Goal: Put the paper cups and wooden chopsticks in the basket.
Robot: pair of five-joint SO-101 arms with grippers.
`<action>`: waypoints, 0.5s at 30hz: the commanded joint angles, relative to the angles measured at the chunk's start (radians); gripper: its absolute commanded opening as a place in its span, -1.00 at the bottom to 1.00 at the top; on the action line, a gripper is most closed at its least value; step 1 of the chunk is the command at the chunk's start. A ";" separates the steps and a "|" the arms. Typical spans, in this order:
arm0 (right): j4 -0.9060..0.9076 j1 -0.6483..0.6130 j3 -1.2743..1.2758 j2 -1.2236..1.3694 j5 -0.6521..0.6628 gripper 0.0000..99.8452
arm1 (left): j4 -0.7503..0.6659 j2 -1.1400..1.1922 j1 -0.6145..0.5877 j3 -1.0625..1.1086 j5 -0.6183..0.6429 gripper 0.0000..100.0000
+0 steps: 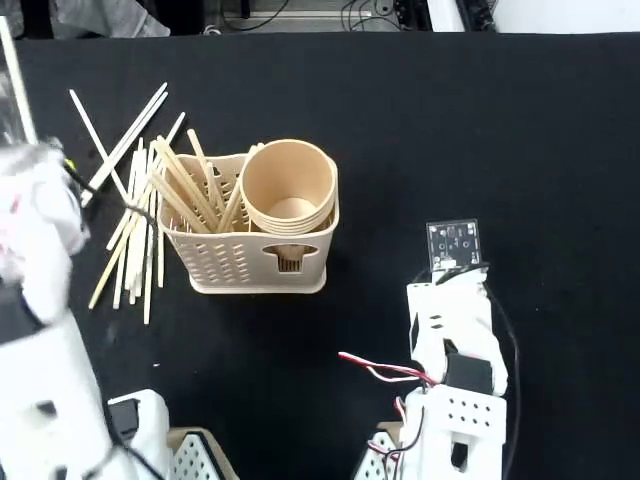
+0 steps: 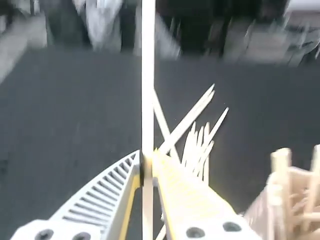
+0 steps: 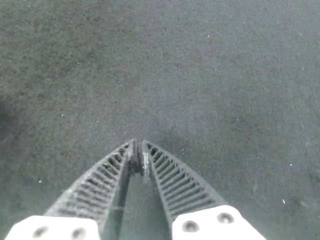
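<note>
The left tool (image 2: 147, 159), clamped on one long pale wooden chopstick (image 2: 148, 70), is risking it pivoting and missing the crowded beige slotted plastic basket (image 1: 245, 268).

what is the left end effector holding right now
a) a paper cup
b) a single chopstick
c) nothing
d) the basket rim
B: in the left wrist view the left end effector is shut on one chopstick, which runs straight out past its tips.
</note>
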 commanded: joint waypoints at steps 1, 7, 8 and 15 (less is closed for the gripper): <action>-0.012 0.008 -0.005 -0.015 -0.005 -0.98 | -0.272 -0.296 0.088 0.274 0.008 -0.94; -0.012 0.008 -0.005 -0.015 -0.005 -0.98 | -0.675 -0.634 0.211 0.607 0.009 -0.94; -0.012 0.008 -0.005 -0.015 -0.005 -0.98 | -0.724 -0.683 0.243 0.651 0.009 -0.94; -0.012 0.008 -0.005 -0.015 -0.005 -0.98 | -0.830 -0.918 0.568 0.865 0.009 -0.94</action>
